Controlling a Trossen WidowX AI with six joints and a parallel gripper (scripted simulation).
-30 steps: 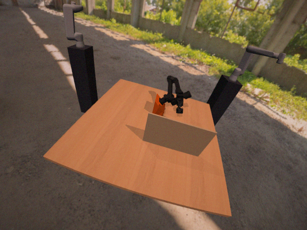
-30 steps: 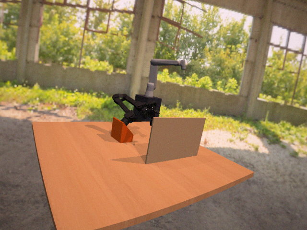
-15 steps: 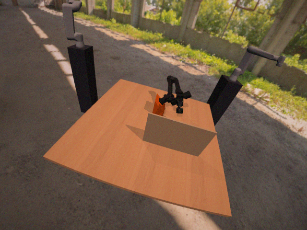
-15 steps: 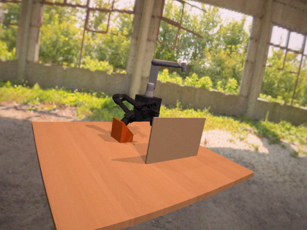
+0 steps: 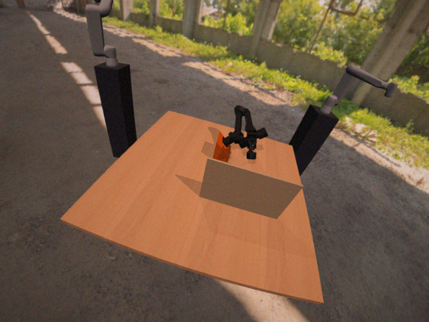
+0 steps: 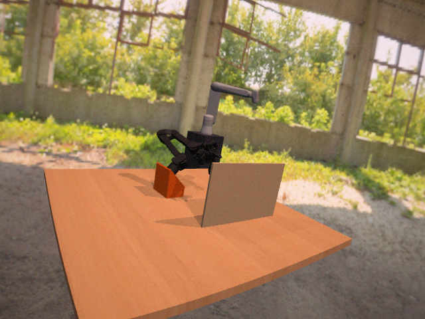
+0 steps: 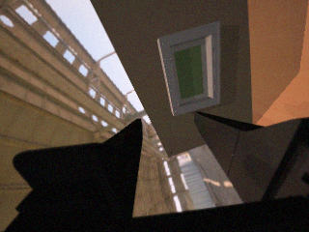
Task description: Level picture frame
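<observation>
The picture frame (image 7: 215, 68) hangs on the far face of the upright wall panel (image 5: 249, 188) (image 6: 244, 193) (image 7: 130, 29). It has a grey-blue border around a green picture. In the slanted wrist view it looks slightly tilted against the panel's edges, its farther end seemingly higher. The panel hides it in the top and exterior views. The screw and the notched strip are hidden. My gripper (image 7: 167, 119) is open, with its dark fingertips apart and nothing between them. In the wrist view the frame shows just beyond the fingertips, apart from them as far as I can see.
An orange wedge-shaped block (image 5: 220, 149) (image 6: 168, 181) stands on the wooden table (image 5: 138, 208) (image 6: 137, 257) beside the arm. Two grey arms on black pillars (image 5: 116, 111) (image 5: 313, 135) stand beyond the table. The panel stands between the top and exterior views and my arm.
</observation>
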